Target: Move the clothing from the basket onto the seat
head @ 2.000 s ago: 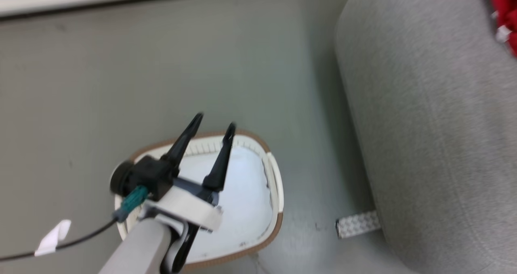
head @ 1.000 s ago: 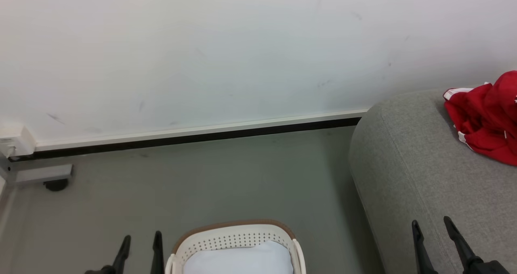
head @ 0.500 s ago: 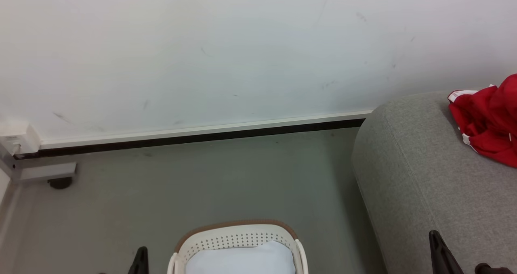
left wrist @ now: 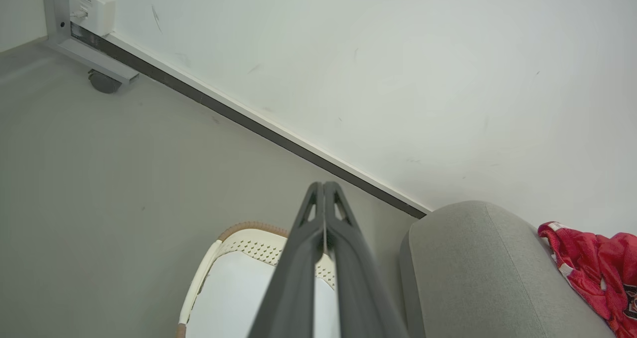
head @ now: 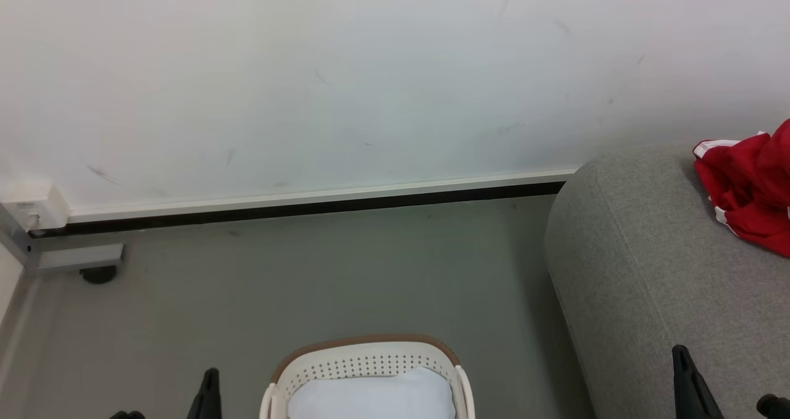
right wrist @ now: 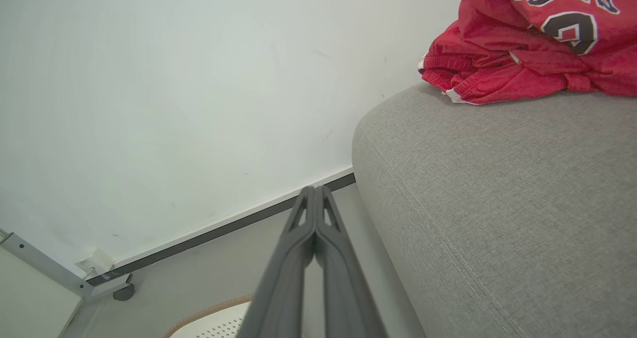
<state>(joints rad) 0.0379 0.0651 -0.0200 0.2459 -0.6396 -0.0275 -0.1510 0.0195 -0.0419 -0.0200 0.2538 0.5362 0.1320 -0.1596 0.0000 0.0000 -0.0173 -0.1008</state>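
While the clothing (right wrist: 522, 54) lies bunched in a red heap, it is on top of the seat (right wrist: 497, 203), at the far right of the scene and close to the wall (head: 370, 67). White trim, a ribbed hem and part of a black-and-white numeral show on the uppermost piece.

Handling (judged): thin sports fabric, light, fully limp, probably a little slick. It will drape and trail rather than keep its shape. Not fragile. A single pinch may lift one layer and leave the rest behind.

Where to hold, should it need shifting: a raised fold, or the thick hem band at the left edge of the heap, pinched from above. Avoid flat single-layer areas.

Basket (head: 364, 360): on the floor (head: 308, 271), left of the seat and apart from it, near the robot. The part in view holds a plain pale pad (head: 370, 397). Judged emptied of garments, so the transfer looks done.

Left claw (left wrist: 323, 193): fingers pressed together, holding nothing, high over the floor, left of the basket.

Right claw (right wrist: 314, 196): fingers pressed together, empty, over the near part of the seat, well apart from the clothing.
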